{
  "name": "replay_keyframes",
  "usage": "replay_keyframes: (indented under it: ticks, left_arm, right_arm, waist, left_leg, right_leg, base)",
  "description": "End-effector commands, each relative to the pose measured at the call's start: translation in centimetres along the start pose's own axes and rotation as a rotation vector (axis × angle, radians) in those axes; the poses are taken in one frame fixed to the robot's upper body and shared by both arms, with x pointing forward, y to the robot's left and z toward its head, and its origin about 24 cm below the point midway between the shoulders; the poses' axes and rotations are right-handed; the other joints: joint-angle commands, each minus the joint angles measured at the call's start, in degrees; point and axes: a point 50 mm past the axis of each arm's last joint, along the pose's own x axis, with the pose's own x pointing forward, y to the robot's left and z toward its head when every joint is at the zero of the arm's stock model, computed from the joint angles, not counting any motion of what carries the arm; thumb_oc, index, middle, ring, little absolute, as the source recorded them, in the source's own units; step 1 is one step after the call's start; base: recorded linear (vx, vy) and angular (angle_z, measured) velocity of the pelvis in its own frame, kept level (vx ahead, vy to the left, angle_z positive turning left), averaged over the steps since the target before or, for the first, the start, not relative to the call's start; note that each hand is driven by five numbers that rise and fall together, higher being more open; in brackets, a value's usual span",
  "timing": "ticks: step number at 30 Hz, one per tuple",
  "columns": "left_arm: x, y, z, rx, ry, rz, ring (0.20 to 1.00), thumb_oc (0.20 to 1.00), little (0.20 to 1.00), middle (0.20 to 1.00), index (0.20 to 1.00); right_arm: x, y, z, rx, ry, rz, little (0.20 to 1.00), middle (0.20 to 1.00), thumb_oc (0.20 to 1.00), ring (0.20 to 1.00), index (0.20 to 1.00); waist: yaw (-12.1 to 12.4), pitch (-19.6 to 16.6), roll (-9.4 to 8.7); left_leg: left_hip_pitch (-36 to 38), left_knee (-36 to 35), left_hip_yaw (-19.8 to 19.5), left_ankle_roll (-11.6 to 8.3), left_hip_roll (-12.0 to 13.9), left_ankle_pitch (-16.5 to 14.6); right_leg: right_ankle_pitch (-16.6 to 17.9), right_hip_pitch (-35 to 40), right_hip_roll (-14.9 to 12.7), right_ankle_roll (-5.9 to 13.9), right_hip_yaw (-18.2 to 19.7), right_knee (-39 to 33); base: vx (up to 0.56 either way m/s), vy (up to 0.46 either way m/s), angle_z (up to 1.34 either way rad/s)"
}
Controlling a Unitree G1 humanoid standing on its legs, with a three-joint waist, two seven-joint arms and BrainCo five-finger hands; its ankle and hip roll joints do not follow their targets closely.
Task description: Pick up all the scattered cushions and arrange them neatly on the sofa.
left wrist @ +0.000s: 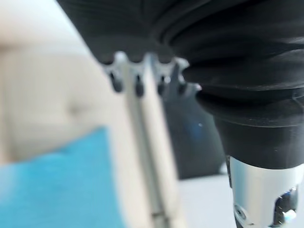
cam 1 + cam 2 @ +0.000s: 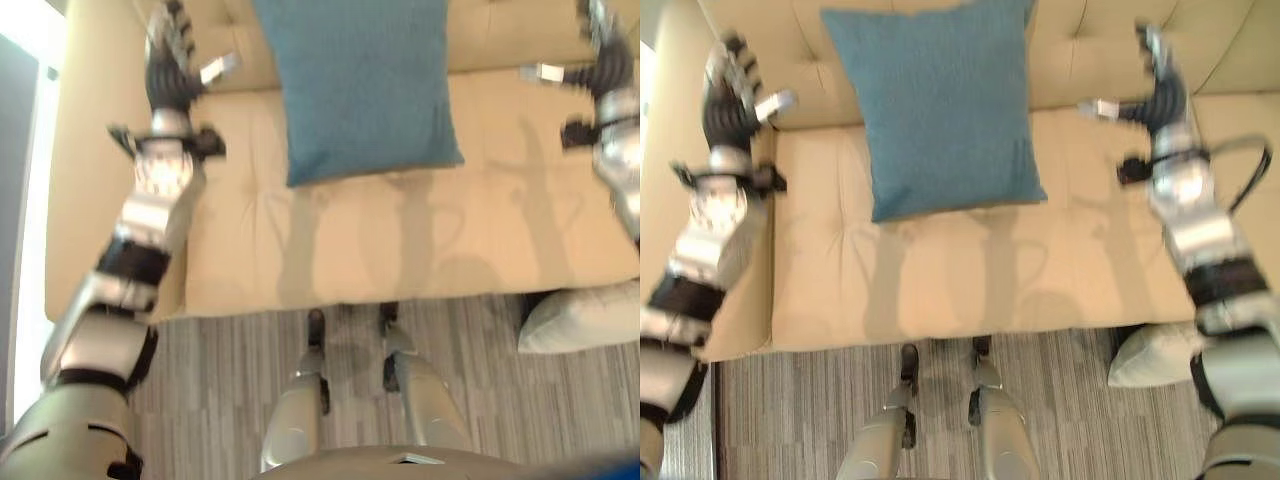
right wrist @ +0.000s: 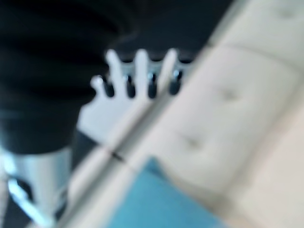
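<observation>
Right now a blue cushion (image 2: 940,105) leans upright against the backrest of the beige sofa (image 2: 970,280), its lower edge resting on the seat, slightly left of the sofa's middle. Both arms are raised over the sofa, one on each side of that cushion and apart from it. The left hand (image 2: 730,95) hangs above the sofa's left armrest, fingers spread and straight, thumb out toward the cushion, holding nothing. The right hand (image 2: 1160,85) hovers at the far right in front of the backrest, fingers likewise extended and empty, thumb pointing left. A white cushion (image 2: 1155,358) lies on the grey striped floor (image 2: 800,420) at the sofa's near right corner, touching the sofa front.
</observation>
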Motion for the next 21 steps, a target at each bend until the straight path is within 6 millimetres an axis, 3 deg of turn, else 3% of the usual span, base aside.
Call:
replay_keyframes:
  ticks: [1, 2, 5, 6, 7, 8, 9, 11, 12, 13, 14, 18, 21]
  left_arm:
    - [-2.4, -0.6, -2.0, -0.013, 0.029, -0.069, 1.000, 1.000, 1.000, 1.000, 1.000]
    - [-4.7, -0.6, -4.5, -0.034, 0.133, -0.076, 1.000, 1.000, 1.000, 1.000, 1.000]
    - [-9.4, -0.3, -9.0, -0.022, 0.346, -0.099, 1.000, 1.000, 1.000, 1.000, 1.000]
    - [-13.2, 0.0, -12.2, 0.020, 0.523, -0.114, 1.000, 1.000, 1.000, 1.000, 1.000]
    - [-13.2, 0.0, -12.2, 0.020, 0.523, -0.114, 1.000, 1.000, 1.000, 1.000, 1.000]
    - [-17.3, 0.1, -15.1, 0.043, 0.705, -0.121, 1.000, 1.000, 1.000, 1.000, 1.000]
    - [-18.7, 0.3, -16.0, 0.086, 0.768, -0.136, 1.000, 1.000, 1.000, 1.000, 1.000]
    - [-26.0, 0.2, -19.7, 0.183, 1.103, -0.159, 1.000, 1.000, 1.000, 1.000, 1.000]
    - [-26.0, 0.2, -19.7, 0.183, 1.103, -0.159, 1.000, 1.000, 1.000, 1.000, 1.000]
    - [-29.7, 0.4, -20.6, 0.186, 1.262, -0.124, 1.000, 1.000, 1.000, 1.000, 1.000]
    - [-29.7, 0.4, -20.6, 0.186, 1.262, -0.124, 1.000, 1.000, 1.000, 1.000, 1.000]
    - [-34.3, 0.7, -20.9, 0.247, 1.452, -0.138, 1.000, 1.000, 1.000, 1.000, 1.000]
    - [-36.7, 1.1, -20.6, 0.249, 1.543, -0.129, 1.000, 1.000, 1.000, 1.000, 1.000]
  right_arm:
    - [-2.7, 1.2, -4.1, 0.029, 0.109, 0.023, 1.000, 1.000, 1.000, 1.000, 1.000]
    - [-5.0, 2.0, -6.1, 0.016, 0.179, 0.068, 1.000, 1.000, 1.000, 1.000, 1.000]
    - [-9.0, 3.8, -9.8, 0.037, 0.337, 0.134, 1.000, 1.000, 1.000, 1.000, 1.000]
    - [-12.3, 5.4, -12.4, 0.071, 0.475, 0.176, 1.000, 1.000, 1.000, 1.000, 1.000]
    - [-12.3, 5.5, -12.5, 0.071, 0.476, 0.176, 1.000, 1.000, 1.000, 1.000, 1.000]
    - [-15.4, 7.4, -14.5, 0.101, 0.610, 0.215, 1.000, 1.000, 1.000, 1.000, 1.000]
    - [-16.5, 8.1, -15.3, 0.079, 0.656, 0.253, 1.000, 1.000, 1.000, 1.000, 1.000]
    - [-22.4, 11.5, -17.9, 0.084, 0.894, 0.350, 1.000, 1.000, 1.000, 1.000, 1.000]
    - [-22.4, 11.5, -17.9, 0.084, 0.893, 0.350, 1.000, 1.000, 1.000, 1.000, 1.000]
    - [-25.6, 12.6, -18.8, 0.073, 1.020, 0.400, 1.000, 1.000, 1.000, 1.000, 1.000]
    - [-25.6, 12.6, -18.8, 0.073, 1.019, 0.400, 1.000, 1.000, 1.000, 1.000, 1.000]
    - [-31.2, 13.6, -19.7, 0.053, 1.227, 0.471, 1.000, 1.000, 1.000, 1.000, 1.000]
    - [-33.8, 13.4, -19.9, 0.046, 1.319, 0.492, 1.000, 1.000, 1.000, 1.000, 1.000]
  waist:
    - [-0.20, -4.77, -1.52]
    - [-0.32, -5.19, -1.52]
    - [-0.49, -6.17, -1.51]
    - [-0.68, -6.76, -1.56]
    - [-0.66, -6.72, -1.58]
    - [-0.55, -7.16, -1.56]
    - [-0.61, -7.77, -1.59]
    - [-0.49, -9.51, -1.70]
    - [-0.47, -9.45, -1.70]
    - [-0.34, -10.22, -1.83]
    - [-0.34, -10.21, -1.82]
    - [-0.23, -11.42, -2.02]
    - [-0.26, -11.94, -2.08]
  left_leg:
    - [3.53, 0.24, 2.35, -2.33, -1.25, -0.13]
    - [4.68, 0.24, 2.37, -2.27, -1.14, -0.23]
    - [6.85, 0.24, 2.51, -2.15, -1.09, -0.34]
    - [8.28, 0.24, 2.65, -2.06, -1.05, -0.33]
    - [8.38, 0.24, 2.65, -2.06, -1.04, -0.35]
    - [9.88, 0.24, 2.82, -1.87, -0.94, -0.66]
    - [10.26, 0.24, 2.90, -1.78, -0.91, -0.62]
    - [12.54, 0.24, 3.49, -1.36, -0.72, -1.18]
    - [12.60, 0.24, 3.51, -1.37, -0.71, -1.20]
    - [13.78, 0.24, 3.58, -1.08, -0.62, -1.50]
    - [13.79, 0.24, 3.59, -1.08, -0.62, -1.51]
    - [15.69, 0.24, 3.74, -0.99, -0.20, -1.61]
    - [16.72, 0.24, 3.68, -1.14, 0.26, -1.55]
  right_leg:
    - [-3.59, 6.52, -3.06, 7.07, 1.98, 0.28]
    - [-3.99, 7.64, -3.02, 7.06, 1.76, 0.28]
    - [-4.59, 9.87, -2.98, 6.95, 1.52, 0.28]
    - [-4.70, 11.35, -2.97, 6.93, 1.50, 0.28]
    - [-4.73, 11.44, -2.97, 6.93, 1.51, 0.28]
    - [-5.04, 13.07, -2.77, 6.84, 1.75, 0.28]
    - [-4.95, 13.37, -2.82, 6.87, 1.75, 0.28]
    - [-5.36, 15.25, -2.48, 6.98, 2.29, 0.28]
    - [-5.37, 15.30, -2.48, 6.98, 2.31, 0.28]
    - [-5.64, 16.28, -2.15, 6.86, 2.63, 0.28]
    - [-5.64, 16.29, -2.15, 6.86, 2.63, 0.28]
    - [-6.25, 18.23, -1.54, 6.50, 3.02, 0.28]
    - [-6.94, 19.56, -1.09, 6.13, 2.96, 0.28]
  base:
    - [0.10, -0.004, -0.01]
    - [0.07, 0.002, 0.00]
    - [0.03, 0.006, 0.01]
    - [0.00, 0.000, 0.00]
    - [-0.01, 0.005, 0.05]
    - [0.00, 0.000, 0.00]
    - [-0.03, -0.003, -0.03]
    - [-0.02, -0.006, -0.18]
    - [-0.01, -0.022, -0.20]
    - [-0.01, -0.016, -0.10]
    - [-0.02, -0.030, -0.07]
    - [-0.02, -0.050, -0.06]
    - [-0.02, -0.065, -0.04]
